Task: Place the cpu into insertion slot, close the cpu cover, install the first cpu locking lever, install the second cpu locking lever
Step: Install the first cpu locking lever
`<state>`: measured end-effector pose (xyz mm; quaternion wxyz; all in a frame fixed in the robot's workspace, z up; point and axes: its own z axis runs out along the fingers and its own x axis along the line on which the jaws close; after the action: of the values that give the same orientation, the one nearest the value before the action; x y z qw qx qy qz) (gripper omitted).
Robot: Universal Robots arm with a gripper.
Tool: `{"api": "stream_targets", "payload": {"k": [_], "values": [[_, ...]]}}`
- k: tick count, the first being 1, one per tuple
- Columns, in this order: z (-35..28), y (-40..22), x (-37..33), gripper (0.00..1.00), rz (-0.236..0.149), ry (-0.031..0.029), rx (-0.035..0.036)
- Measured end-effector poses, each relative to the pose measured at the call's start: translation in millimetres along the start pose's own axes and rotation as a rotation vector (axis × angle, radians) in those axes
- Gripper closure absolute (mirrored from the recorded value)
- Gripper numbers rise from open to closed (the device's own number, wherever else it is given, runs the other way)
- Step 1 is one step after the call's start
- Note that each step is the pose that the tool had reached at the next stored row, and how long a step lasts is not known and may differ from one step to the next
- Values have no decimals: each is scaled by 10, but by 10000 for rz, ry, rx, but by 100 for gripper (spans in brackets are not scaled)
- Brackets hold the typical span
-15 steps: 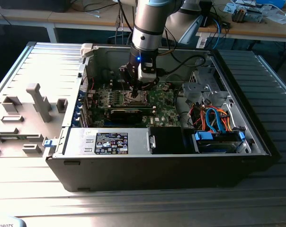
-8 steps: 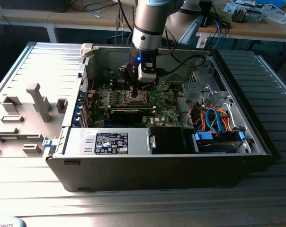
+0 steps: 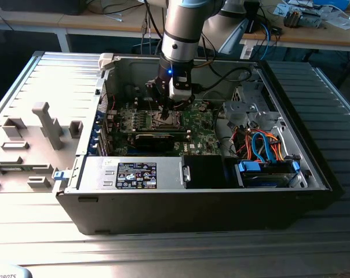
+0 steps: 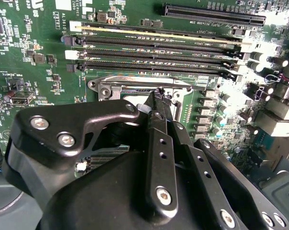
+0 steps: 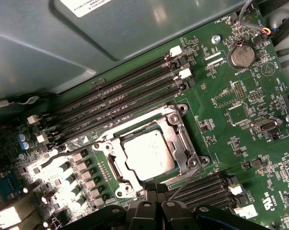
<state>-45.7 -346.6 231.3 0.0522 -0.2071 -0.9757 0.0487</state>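
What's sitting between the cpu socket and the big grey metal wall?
In the first wrist view, four long black memory slots lie between the insertion slot and the grey wall.

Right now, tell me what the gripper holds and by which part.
Nothing visible. The gripper has its fingers together at the edge of the cpu cover, near a thin lever; the cpu sits seated.

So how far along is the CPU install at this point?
Done: the cpu sits in the insertion slot, and the cpu cover lies closed around it. In hand: the shut gripper is at the socket's edge beside a thin locking lever, which looks slanted and not yet latched. Whether the other lever is locked cannot be told.
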Motion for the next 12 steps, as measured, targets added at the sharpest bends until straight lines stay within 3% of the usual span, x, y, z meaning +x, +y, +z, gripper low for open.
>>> {"api": "stream_targets", "payload": {"k": [12], "values": [[0, 0, 0, 89, -61, -7, 5]]}}
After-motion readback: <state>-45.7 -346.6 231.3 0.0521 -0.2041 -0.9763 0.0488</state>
